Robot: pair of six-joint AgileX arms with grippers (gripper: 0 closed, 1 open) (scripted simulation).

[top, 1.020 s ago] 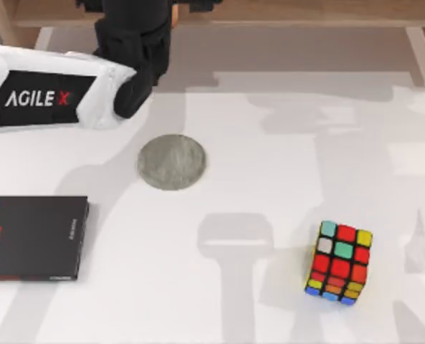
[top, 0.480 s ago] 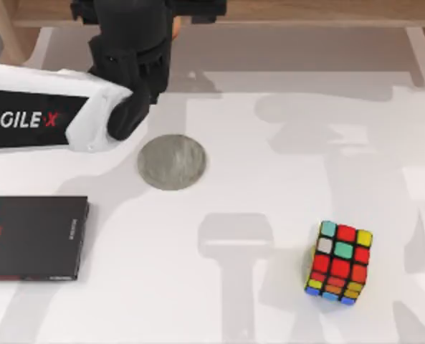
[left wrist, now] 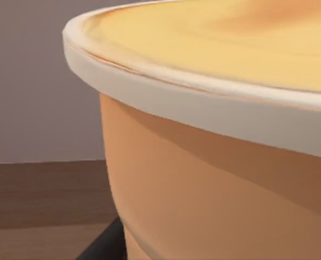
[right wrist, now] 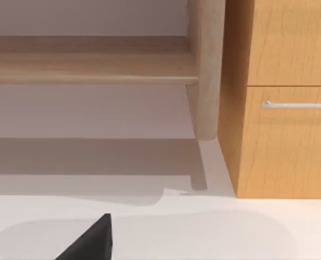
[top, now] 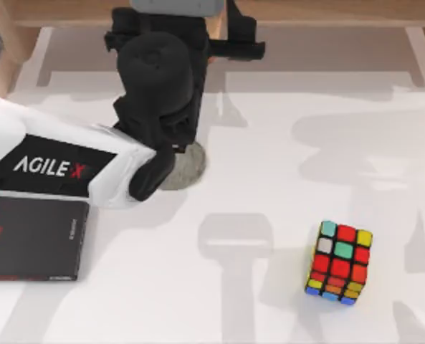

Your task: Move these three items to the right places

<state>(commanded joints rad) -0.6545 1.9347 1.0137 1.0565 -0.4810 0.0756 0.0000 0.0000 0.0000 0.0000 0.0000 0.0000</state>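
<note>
From above, my left arm's gripper (top: 170, 107) is hanging over the grey coaster (top: 189, 166) at eleven o'clock, hiding its load. The left wrist view is showing an orange cup (left wrist: 214, 179) with pale top close up; finger state I cannot tell. The cube (top: 339, 261) is sitting at four o'clock, the black book (top: 29, 238) at eight.

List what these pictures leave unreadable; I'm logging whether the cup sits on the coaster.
1. Coaster: top view, mostly covered by the left arm.
2. Cup: left wrist view, base cut off by the picture's edge, so contact with the coaster cannot be told.
3. Black book: top view, left end cut off by the edge.
</note>
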